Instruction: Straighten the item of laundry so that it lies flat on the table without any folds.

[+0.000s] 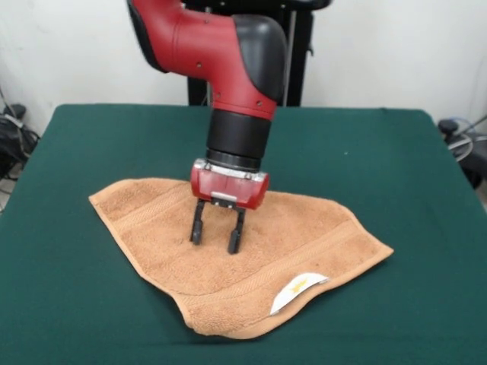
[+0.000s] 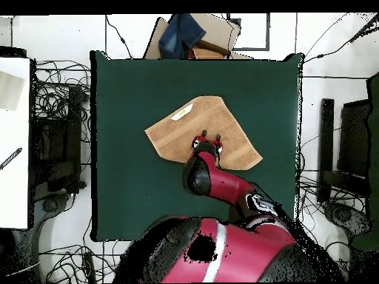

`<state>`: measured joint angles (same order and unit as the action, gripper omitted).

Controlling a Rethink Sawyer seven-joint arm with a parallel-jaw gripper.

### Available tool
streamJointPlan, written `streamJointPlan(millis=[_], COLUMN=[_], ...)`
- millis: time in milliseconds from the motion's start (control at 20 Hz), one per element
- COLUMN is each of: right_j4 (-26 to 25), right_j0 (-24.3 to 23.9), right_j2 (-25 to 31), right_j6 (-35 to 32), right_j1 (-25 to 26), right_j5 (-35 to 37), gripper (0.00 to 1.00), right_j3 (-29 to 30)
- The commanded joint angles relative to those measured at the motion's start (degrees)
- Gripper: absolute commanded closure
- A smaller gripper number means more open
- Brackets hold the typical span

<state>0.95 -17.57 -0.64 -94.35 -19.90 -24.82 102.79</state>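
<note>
Across most of the frame, dark green table (image 1: pixel 91 152). At centre and lower centre of the front view, orange-tan towel (image 1: pixel 251 258), spread out but irregular in outline (near edge rolled or doubled under by the white label (image 1: pixel 298 292)). Over its middle, gripper (image 1: pixel 217 236), fingers apart, tips at the terry surface, clamping nothing.

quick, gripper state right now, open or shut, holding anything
Gripper: open, fingers apart, tips down at the middle of the towel, with no cloth pinched between them.
</note>
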Motion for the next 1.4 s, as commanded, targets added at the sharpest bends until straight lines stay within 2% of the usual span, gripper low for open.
streamJointPlan(millis=[50,150,450,700,900,1400], right_j4=[8.3,8.6,4.8,3.0,2.3,0.2], right_j0=[9.3,10.2,8.8,6.8,3.2,2.0], right_j2=[-2.8,-4.0,-2.9,-1.5,1.5,2.0], right_j6=[-7.7,-6.9,-7.0,-7.2,-7.3,-8.1], right_j1=[-3.2,-4.7,-8.5,-8.7,-9.0,-8.5], right_j5=[20.9,23.9,29.4,31.0,29.5,26.3], gripper=[0.00,0.00,0.00,0.00,0.00,0.00], right_j3=[2.0,1.7,1.8,1.6,2.2,2.9])
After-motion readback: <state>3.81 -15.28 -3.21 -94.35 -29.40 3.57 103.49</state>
